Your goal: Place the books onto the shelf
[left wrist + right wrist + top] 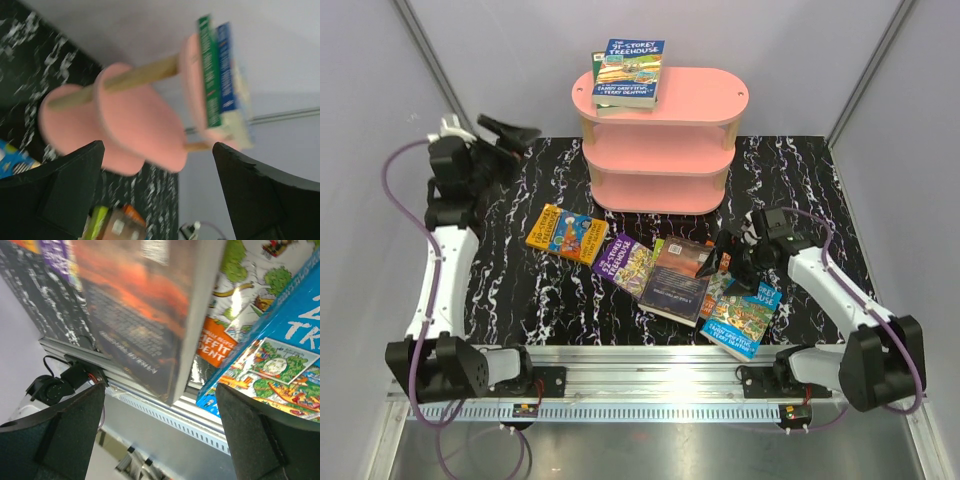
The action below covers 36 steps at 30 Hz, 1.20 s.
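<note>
Marbled tabletop (pixel 510 290) holds overlapped books (pixel 676 283) — two already top the shelf (pixel 705 95). Both jaws gape empty; the right, low over the pile, could pinch two covers together.

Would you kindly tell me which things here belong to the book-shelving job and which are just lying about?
Belong to the job: pink shelf, two stacked books on its top tier, orange book, purple book, dark book, blue book.
Just lying about: marbled mat, metal rail, purple cables.
</note>
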Motion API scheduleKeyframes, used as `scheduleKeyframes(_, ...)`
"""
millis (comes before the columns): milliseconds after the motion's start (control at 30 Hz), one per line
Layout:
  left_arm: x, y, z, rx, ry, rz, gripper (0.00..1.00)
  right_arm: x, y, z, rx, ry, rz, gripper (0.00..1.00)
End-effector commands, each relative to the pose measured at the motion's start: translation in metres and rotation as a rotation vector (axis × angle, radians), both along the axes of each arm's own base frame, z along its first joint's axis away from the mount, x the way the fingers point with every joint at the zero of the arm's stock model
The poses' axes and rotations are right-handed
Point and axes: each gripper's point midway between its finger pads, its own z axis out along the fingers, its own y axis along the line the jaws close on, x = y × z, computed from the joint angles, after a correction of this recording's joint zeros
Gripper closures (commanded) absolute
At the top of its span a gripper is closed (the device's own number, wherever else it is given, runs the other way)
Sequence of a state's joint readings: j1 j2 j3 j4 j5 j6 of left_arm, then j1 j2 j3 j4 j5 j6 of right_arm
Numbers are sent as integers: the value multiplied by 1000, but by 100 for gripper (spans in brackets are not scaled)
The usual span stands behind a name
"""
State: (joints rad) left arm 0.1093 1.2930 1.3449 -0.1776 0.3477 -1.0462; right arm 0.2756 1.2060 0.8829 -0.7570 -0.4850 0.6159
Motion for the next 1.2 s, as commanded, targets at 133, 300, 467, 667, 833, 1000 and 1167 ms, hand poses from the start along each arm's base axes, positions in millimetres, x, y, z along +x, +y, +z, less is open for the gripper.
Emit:
scheduleKeyframes(133, -78, -32, -109, 175, 208, -138, 1, 11, 14, -38, 70, 34, -1, 0)
scheduleKeyframes(300, -111, -60, -125, 213, 215, -272, 1, 13, 24, -62, 127, 56, 19, 0)
scheduleKeyframes(467, -140, -102, -164, 234, 286, -474, 1, 14, 30, -83, 160, 87, 33, 5)
scheduleKeyframes(667, -163, -146, -205, 262, 377, -639, 1, 8, 28, -80, 159, 69, 32, 65)
scheduleKeyframes(833, -172, -156, -218, 273, 403, -682, 1, -14, 16, -60, 120, 50, 45, 87)
scheduleKeyframes(1000, -186, -171, -228, 265, 385, -767, 1, -27, 9, -27, 112, -12, 45, 93)
scheduleKeyframes(1167, -208, -215, -210, 174, 224, -979, 2, -30, 11, 8, 147, -63, 36, 100)
